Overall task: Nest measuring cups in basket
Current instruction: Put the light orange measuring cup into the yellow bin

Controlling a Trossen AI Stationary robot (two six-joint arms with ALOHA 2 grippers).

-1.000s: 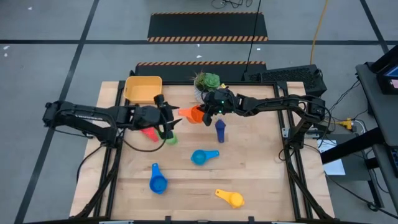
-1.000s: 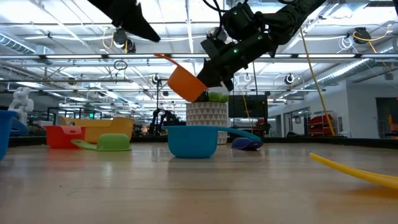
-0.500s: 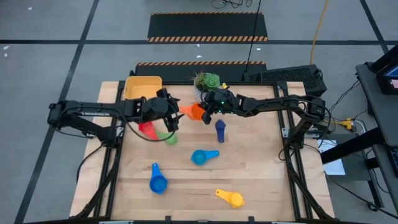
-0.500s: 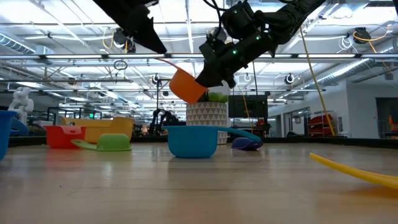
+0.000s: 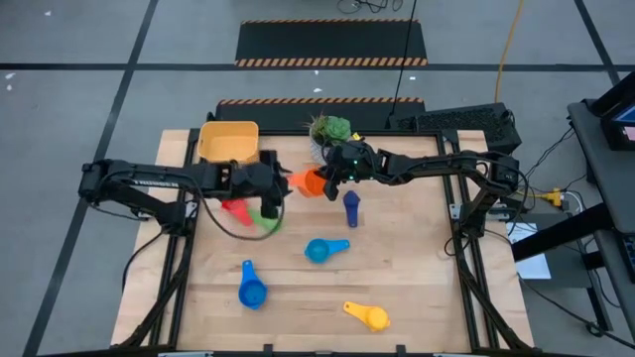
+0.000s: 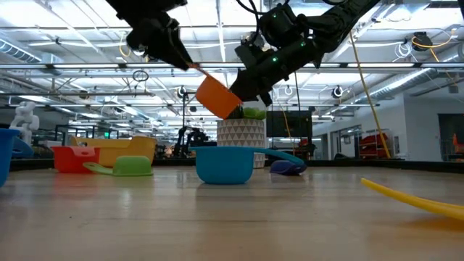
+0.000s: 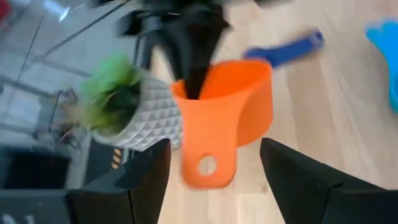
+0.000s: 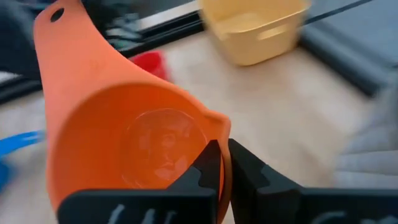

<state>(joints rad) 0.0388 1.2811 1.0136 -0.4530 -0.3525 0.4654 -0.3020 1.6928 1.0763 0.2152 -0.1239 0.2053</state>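
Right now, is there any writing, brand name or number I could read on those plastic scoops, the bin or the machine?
None can be read: the orange plastic measuring cup, the yellow plastic basket and the dark arms show no legible text.
The hall's distant signs in the low view are too small to read.

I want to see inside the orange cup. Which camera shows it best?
The right wrist view: the orange cup fills it, mouth open, empty, its rim pinched by the right gripper. The left wrist view shows its outside and handle; the high and low views show it small.
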